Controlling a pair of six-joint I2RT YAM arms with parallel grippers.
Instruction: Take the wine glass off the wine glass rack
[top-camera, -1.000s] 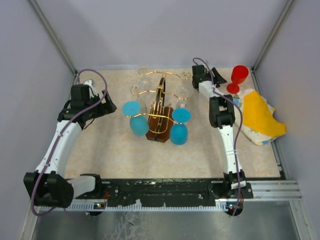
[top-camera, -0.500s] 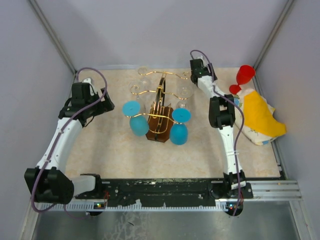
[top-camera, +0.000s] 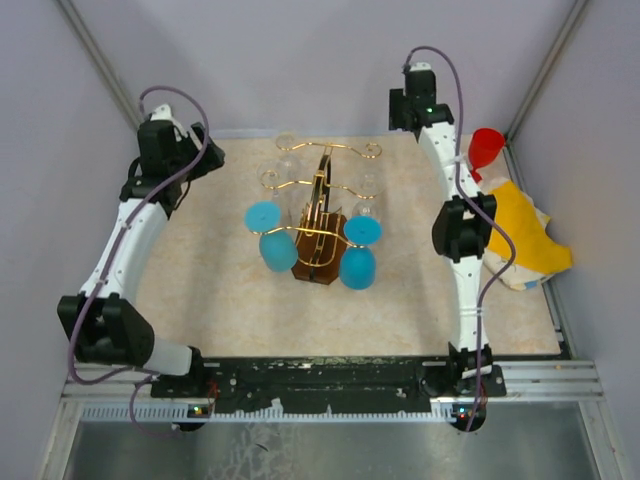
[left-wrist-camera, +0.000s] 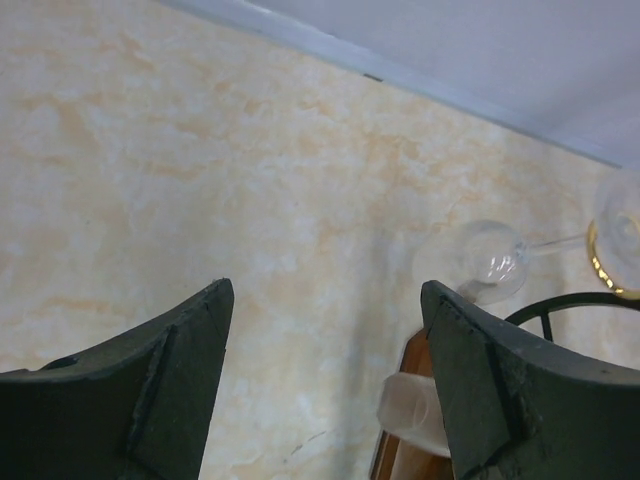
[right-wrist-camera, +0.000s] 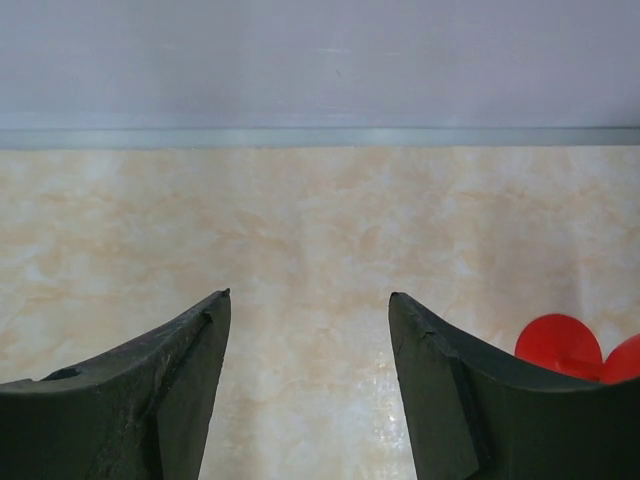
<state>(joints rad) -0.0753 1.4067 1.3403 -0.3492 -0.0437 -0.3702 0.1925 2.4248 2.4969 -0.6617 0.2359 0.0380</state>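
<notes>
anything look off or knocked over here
The red wine glass stands upright at the far right edge beside the crumpled yellow cloth. The wine glass rack stands upright.

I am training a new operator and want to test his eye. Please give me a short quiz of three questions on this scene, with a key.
1. True or false: the right pincer holds a glass.
2. How many blue glasses hang on the wine glass rack? A) one B) two C) four
3. Fill in: the red glass is nearer to the ___ pincer.

Key: 1 false; 2 B; 3 right.
</notes>
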